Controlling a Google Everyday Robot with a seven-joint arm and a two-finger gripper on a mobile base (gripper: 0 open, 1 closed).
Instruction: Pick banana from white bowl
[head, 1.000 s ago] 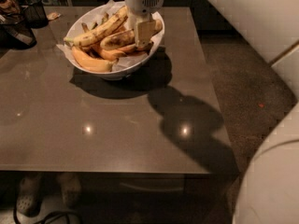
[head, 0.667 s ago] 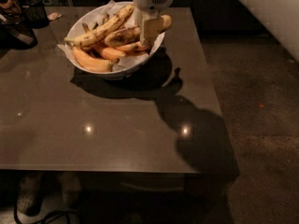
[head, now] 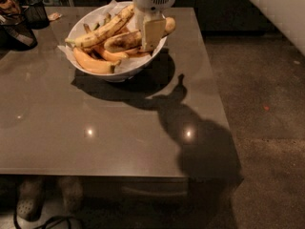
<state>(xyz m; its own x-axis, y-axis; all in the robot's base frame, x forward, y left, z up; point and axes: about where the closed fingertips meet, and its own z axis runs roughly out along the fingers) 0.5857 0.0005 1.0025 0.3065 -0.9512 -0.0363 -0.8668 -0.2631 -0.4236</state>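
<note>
In the camera view, a grey table (head: 119,128) fills most of the scene, and the white bowl (head: 114,74) stands on it toward 11 o'clock, lined with crinkled paper that rises above the rim. The gripper (head: 147,36) comes down from 12 o'clock over the bowl's 2 o'clock side, its white body at the top edge and one pale finger (head: 153,32) facing the camera. It is clamped on the banana (head: 125,40), the thick one mottled with brown. The fingers grip it nearer its 3 o'clock end. The banana lies roughly level across the bowl's upper half, and that end pokes out past the rim at 2 o'clock. Its other end points into the bowl toward 9 o'clock, above the fruit beneath it. A longer speckled banana (head: 102,27) lies just behind it, slanting from 9 o'clock up to 1 o'clock. A smooth orange banana (head: 93,63) rests low in the bowl at 7 o'clock. Two black mesh baskets (head: 35,11) stand at the table's 10 o'clock corner, well apart from the bowl. The arm's shadow (head: 200,142) falls across the table toward 5 o'clock. Shoes (head: 28,202) show under the table's near edge at 7 o'clock.
</note>
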